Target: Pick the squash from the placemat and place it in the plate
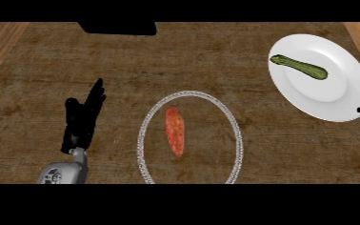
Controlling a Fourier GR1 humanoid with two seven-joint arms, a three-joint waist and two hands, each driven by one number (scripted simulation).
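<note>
Fingers [95, 95] of the black left hand [81, 124] are held straight and empty, while the slim green squash [300, 67], judged light, stiff and best gripped mid-length, lies in the round white plate [330, 100].

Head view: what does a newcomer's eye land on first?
The white plate at the right edge stands out most against the dark wooden counter, with a green squash lying on its upper part. Next comes the oval placemat with its pale rim at lower centre, an orange-red vegetable lying lengthwise in it. The black left hand rests open at lower left, fingers up.
</note>
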